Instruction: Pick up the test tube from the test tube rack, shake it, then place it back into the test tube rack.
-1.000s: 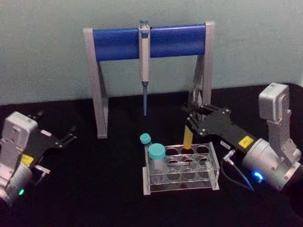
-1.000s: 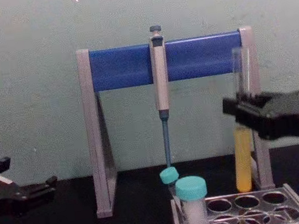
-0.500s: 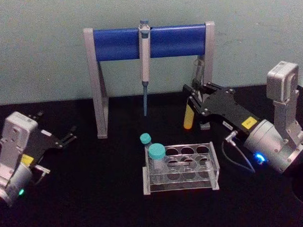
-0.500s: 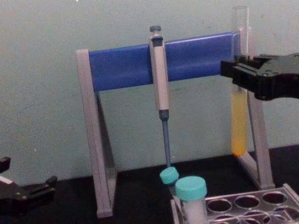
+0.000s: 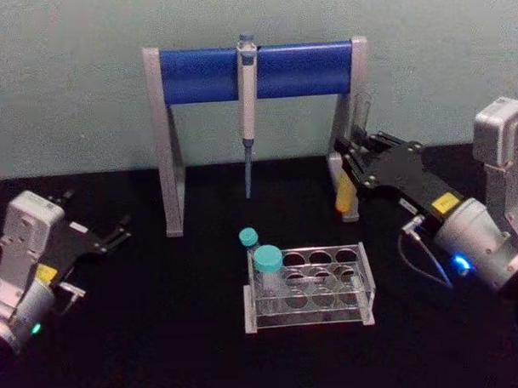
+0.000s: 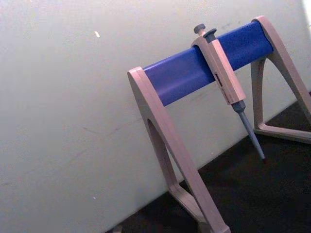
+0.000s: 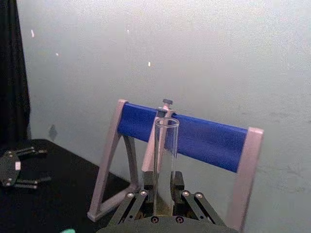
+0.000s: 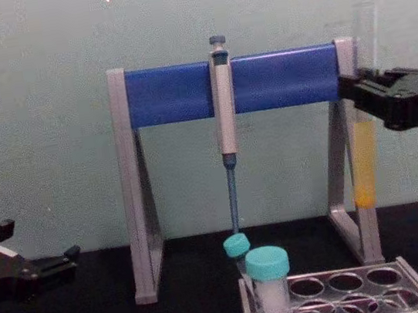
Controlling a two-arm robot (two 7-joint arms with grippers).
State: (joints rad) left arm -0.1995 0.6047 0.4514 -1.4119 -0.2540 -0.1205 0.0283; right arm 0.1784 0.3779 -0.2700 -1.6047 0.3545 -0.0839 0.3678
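Now we have the test tube [image 8: 363,158] clamped in the right hand [image 8: 353,94], whose fingers close round the glass just above the yellow liquid, with the open mouth standing clear above the hand. The tube hangs near upright, its base well off the table [image 5: 162,334]. The test tube rack [image 5: 310,322] lies below this hand and off to its left, well apart, with two teal-capped tubes [image 5: 267,260] at its far end from the hand. Close behind the hand is the right leg of the pipette stand [image 5: 212,74].

We judge the tube light and stiff, but thin-walled, smooth and easily cracked. It has no cap, so a hard shake could throw liquid out. The present hold, mid-length above the liquid, looks right to us: firm but not crushing, mouth kept upward.

A second ago the tube's base was just over a back-row hole of the rack. Half a second ago it had risen, leaning a little. It has since gone farther right and straightened. The left hand [image 5: 116,233], fingers spread and empty, lies parked far to the left, unchanged.
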